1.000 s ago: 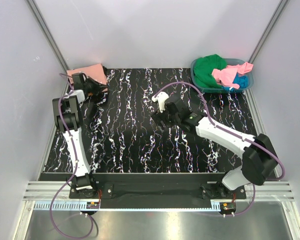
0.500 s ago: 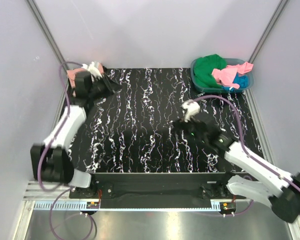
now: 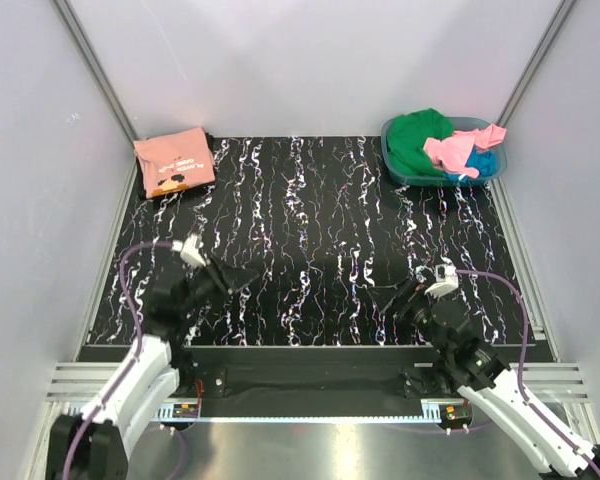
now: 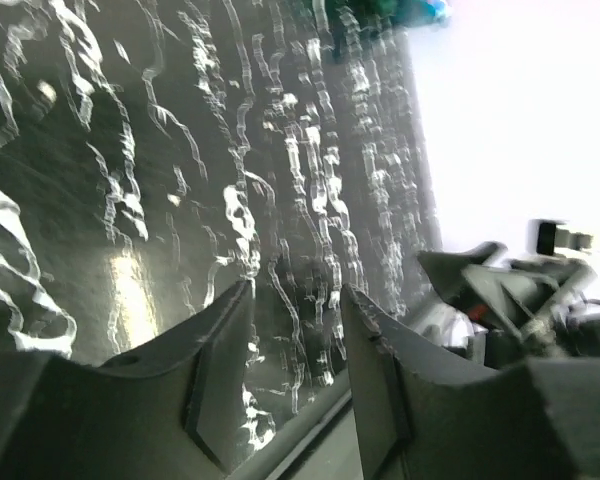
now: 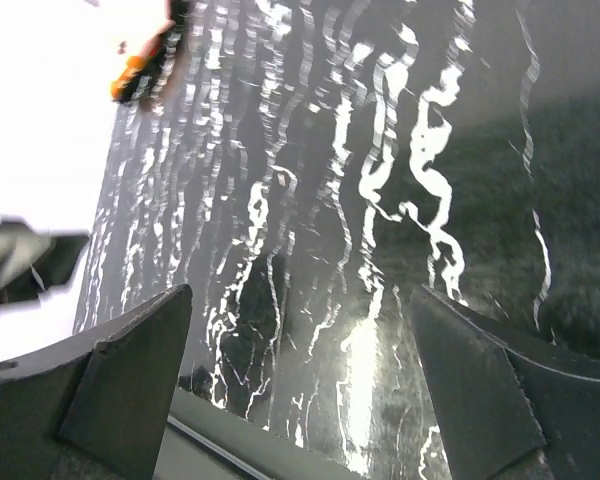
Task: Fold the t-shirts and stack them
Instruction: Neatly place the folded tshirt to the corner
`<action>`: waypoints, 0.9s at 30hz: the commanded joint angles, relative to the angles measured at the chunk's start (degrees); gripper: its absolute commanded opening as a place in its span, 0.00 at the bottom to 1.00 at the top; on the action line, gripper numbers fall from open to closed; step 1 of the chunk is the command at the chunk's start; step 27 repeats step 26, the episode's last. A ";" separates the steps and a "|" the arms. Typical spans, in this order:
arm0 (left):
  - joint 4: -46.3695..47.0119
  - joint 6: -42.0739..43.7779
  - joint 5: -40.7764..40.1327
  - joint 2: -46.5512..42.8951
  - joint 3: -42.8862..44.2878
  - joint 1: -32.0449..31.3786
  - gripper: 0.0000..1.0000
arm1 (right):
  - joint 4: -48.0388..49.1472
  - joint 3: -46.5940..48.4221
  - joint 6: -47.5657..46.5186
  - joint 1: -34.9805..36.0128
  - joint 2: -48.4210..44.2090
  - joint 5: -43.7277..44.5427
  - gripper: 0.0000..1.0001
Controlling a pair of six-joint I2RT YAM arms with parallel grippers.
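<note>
Both arms have drawn back to the near edge of the bench (image 3: 320,230). The left hand (image 3: 242,278) is empty with its fingers narrowly apart, and the folded salmon-pink tee (image 3: 174,162) lies well ahead of it; the right hand (image 3: 402,297) hangs empty and wide. That tee looks finished, so next come the green tee (image 3: 417,138), bright pink tee (image 3: 458,150) and blue tee (image 3: 483,162) in the basket (image 3: 432,182), far ahead of the right hand.

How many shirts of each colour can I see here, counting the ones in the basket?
Salmon-pink shirt, folded: 1
Green shirt, in the basket: 1
Bright pink shirt, in the basket: 1
Blue shirt, in the basket: 1
Total: 4
</note>
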 commanded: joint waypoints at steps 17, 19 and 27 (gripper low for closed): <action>8.90 -17.07 6.53 -23.49 -20.49 -0.22 0.46 | -8.45 -4.86 15.64 -0.24 -0.72 -0.15 1.00; 8.64 -16.36 6.18 -22.61 -20.41 -0.22 0.46 | -10.29 -4.59 16.78 -0.24 -1.67 -0.06 1.00; 7.23 -15.13 6.17 -21.82 -20.32 -0.31 0.47 | -11.44 -3.28 15.39 -0.24 -3.44 -0.32 1.00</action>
